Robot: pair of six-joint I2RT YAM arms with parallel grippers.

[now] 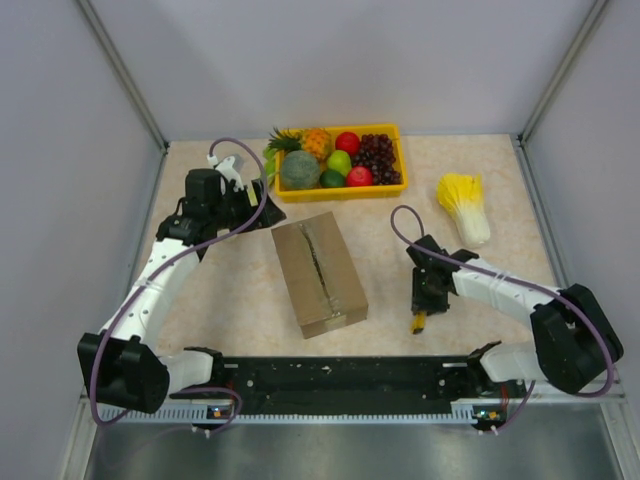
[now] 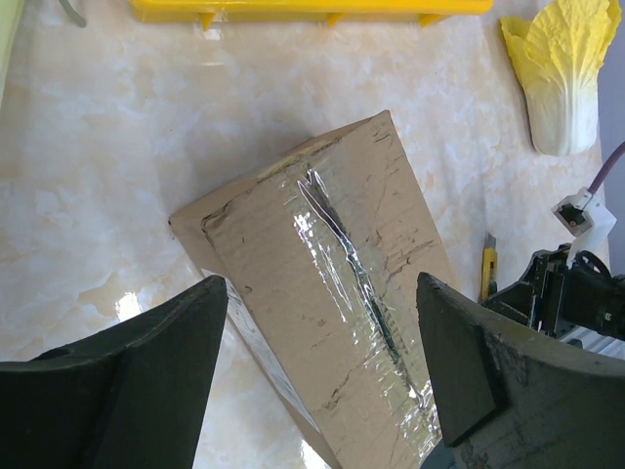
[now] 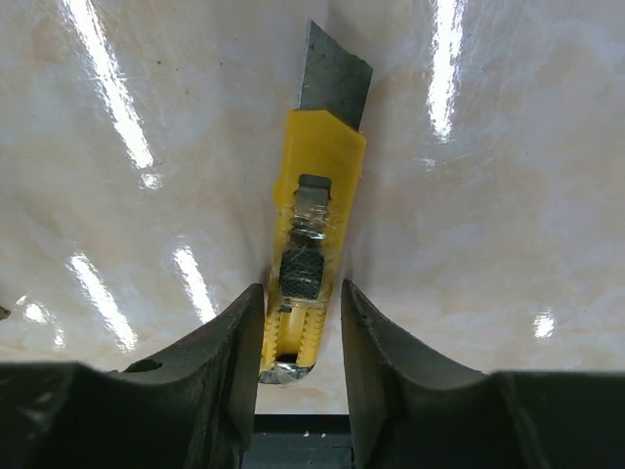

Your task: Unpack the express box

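The express box [image 1: 318, 275] is an oblong brown carton lying in the middle of the table, with a slit strip of shiny tape along its top [image 2: 337, 244]. My left gripper [image 1: 248, 198] hovers open behind the box's far left corner, and in the left wrist view its wide jaws [image 2: 322, 283] frame the carton without touching it. A yellow utility knife [image 3: 317, 186] with its blade out lies flat on the table to the right of the box [image 1: 418, 322]. My right gripper [image 3: 303, 288] straddles the knife's handle end with its jaws narrowed; the left finger touches it and a slim gap shows on the right.
A yellow plastic tray [image 1: 340, 192] of fruit stands at the back, just beyond the box. A Chinese cabbage [image 1: 465, 205] lies at the back right. Grey walls close in the table on the left, right and far sides.
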